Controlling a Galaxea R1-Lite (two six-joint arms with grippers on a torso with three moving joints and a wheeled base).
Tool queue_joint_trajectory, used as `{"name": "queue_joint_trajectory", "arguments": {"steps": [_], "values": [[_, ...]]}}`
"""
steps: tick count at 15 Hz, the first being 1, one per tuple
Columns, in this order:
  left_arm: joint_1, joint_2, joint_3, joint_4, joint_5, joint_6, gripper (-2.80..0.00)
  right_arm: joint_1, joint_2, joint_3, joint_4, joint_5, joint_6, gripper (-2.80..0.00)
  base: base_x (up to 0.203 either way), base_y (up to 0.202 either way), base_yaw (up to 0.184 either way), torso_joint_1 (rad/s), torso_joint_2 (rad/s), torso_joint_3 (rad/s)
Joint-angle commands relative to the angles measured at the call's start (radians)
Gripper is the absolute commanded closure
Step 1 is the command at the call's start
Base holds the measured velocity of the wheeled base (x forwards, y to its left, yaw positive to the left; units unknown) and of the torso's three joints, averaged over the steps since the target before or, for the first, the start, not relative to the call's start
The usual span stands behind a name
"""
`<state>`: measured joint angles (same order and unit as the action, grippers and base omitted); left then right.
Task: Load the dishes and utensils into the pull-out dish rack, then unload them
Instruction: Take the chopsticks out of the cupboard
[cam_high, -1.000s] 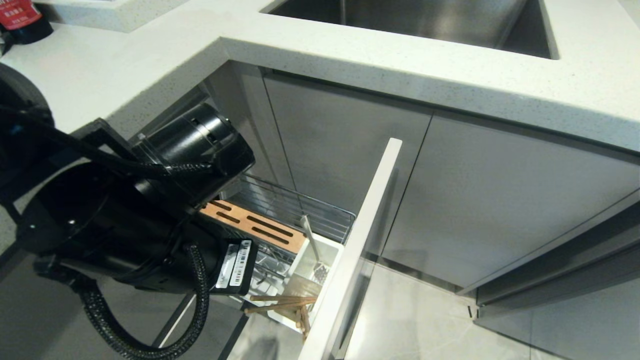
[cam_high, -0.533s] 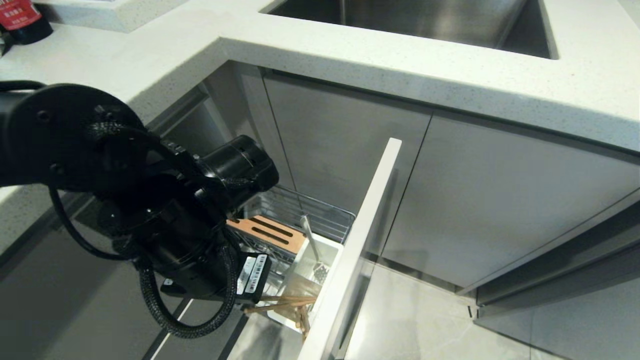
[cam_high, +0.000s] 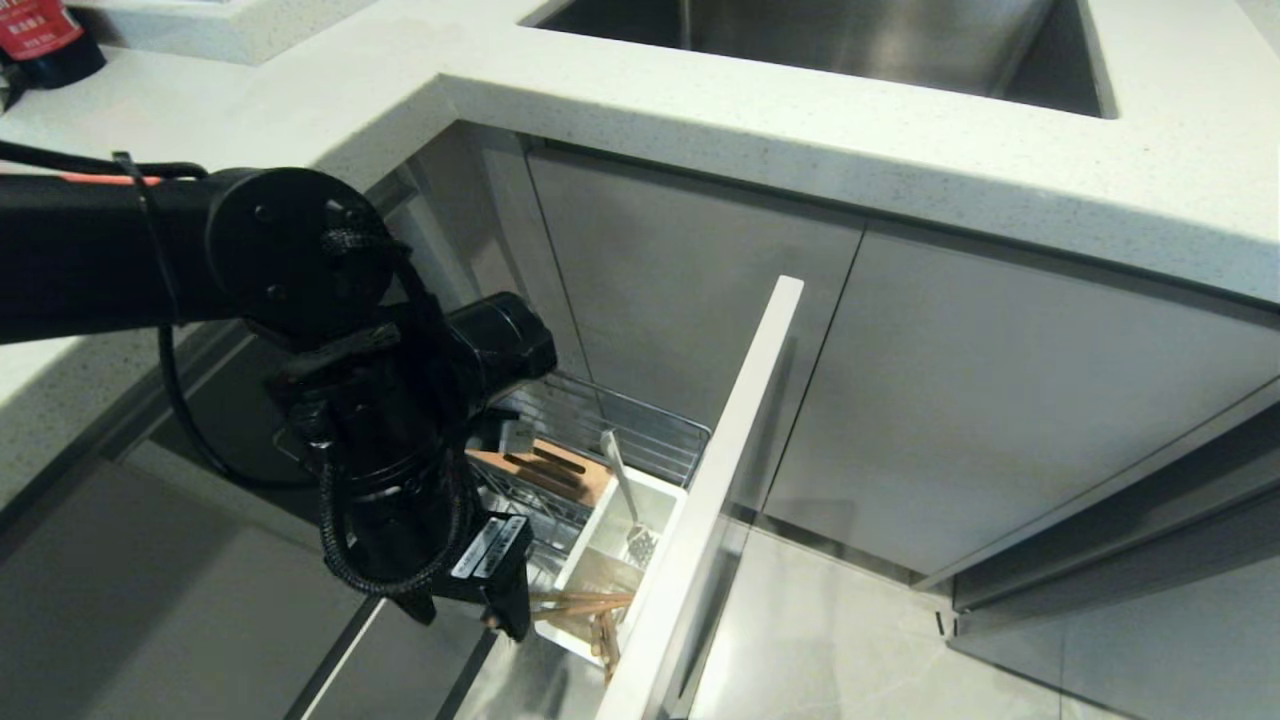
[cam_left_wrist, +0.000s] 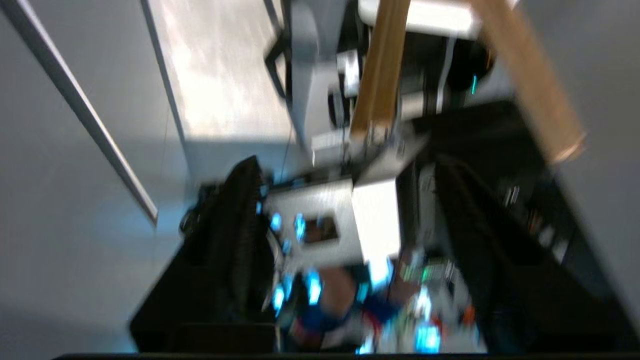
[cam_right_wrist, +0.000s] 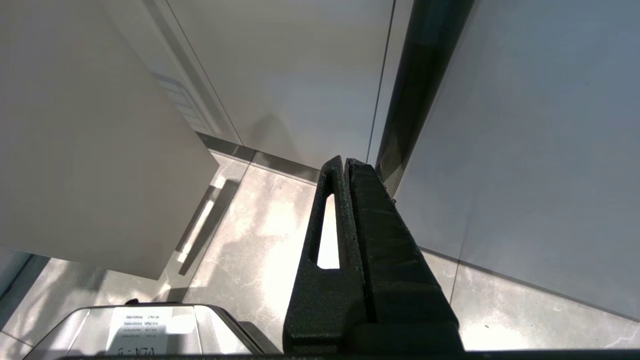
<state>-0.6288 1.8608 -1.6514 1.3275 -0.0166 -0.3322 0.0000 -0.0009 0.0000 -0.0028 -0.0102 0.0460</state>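
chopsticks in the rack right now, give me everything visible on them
The chopsticks are several slim light-brown wooden sticks. In the head view they lie in the near end of the white plastic caddy of the pull-out dish rack, some tilted nearly level, with their ends sticking out over the caddy's rim toward the left claw. That claw sits right at those ends; whether it touches them cannot be told. The left wrist view shows two wooden shafts, blurred, spread apart beyond the fingers.

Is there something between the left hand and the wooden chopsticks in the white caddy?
Nothing visible stands in the way. The left hand hangs open right at the free ends of the chopsticks, which stick out over the white caddy. The spoon stands farther back and does not block them.
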Motion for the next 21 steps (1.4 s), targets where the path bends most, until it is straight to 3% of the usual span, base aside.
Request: {"name": "queue_joint_trajectory", "arguments": {"steps": [1, 15, 21], "values": [[0.023, 0.055, -0.030, 0.037, -0.046, 0.031, -2.80, 0.000, 0.001, 0.000, 0.000, -0.001, 0.000, 0.00, 0.000, 0.000, 0.000, 0.000, 0.00, 0.000], [0.084, 0.274, -0.119, 0.044, -0.120, 0.038, -2.80, 0.000, 0.001, 0.000, 0.000, -0.001, 0.000, 0.00, 0.000, 0.000, 0.000, 0.000, 0.00, 0.000], [0.095, 0.290, -0.126, 0.095, -0.120, 0.088, -2.80, 0.000, 0.001, 0.000, 0.000, -0.001, 0.000, 0.00, 0.000, 0.000, 0.000, 0.000, 0.00, 0.000]]}}
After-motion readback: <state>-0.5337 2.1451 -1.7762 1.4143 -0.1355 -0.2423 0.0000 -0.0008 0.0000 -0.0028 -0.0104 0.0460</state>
